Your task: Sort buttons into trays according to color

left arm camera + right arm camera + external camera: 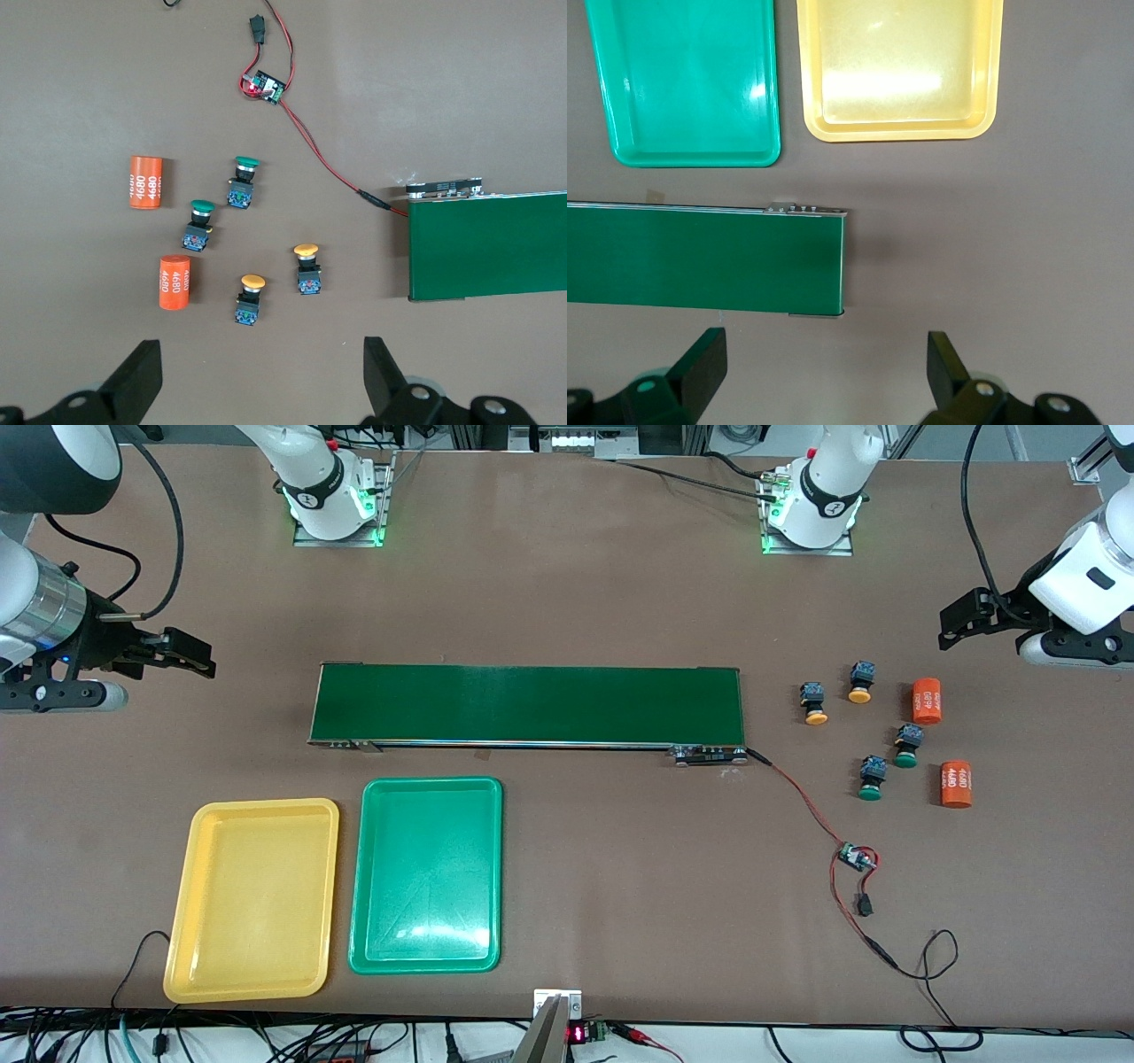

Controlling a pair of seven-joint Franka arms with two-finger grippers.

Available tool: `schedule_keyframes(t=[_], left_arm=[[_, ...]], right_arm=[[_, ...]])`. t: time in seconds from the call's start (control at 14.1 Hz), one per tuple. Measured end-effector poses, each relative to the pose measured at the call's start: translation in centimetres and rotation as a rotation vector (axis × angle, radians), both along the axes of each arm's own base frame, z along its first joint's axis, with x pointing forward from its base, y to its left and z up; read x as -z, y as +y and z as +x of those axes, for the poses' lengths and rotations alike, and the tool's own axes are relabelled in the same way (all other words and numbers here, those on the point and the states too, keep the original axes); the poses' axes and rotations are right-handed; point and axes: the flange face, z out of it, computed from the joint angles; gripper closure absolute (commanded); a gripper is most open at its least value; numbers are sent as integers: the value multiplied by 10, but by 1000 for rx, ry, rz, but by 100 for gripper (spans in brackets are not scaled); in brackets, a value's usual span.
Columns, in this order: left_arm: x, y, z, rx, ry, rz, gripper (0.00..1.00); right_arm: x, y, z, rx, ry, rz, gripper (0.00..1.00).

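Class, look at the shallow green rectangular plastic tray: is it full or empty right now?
Empty. The shallow green rectangular plastic tray shows only its bare, glossy floor, and both green-capped push-buttons lie on the table near the left arm's end.

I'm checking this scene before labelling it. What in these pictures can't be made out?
- Orange cylinders: the white print is too small to read in the front view.
- Left pincer: the left wrist view's edge cuts off everything but its open fingers.
- Right pincer: likewise cut off in the right wrist view.
- Yellow tray and green tray: the right wrist view's edge crops both.
- Buttons: markings on the bodies are too small.
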Motion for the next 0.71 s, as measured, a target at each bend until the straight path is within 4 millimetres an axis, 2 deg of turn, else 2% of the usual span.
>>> schedule_keyframes(t=[0.71], left_arm=[[0, -1, 1, 1, 0, 0, 0]], right_arm=[[2, 9, 0, -15, 4, 1, 0]])
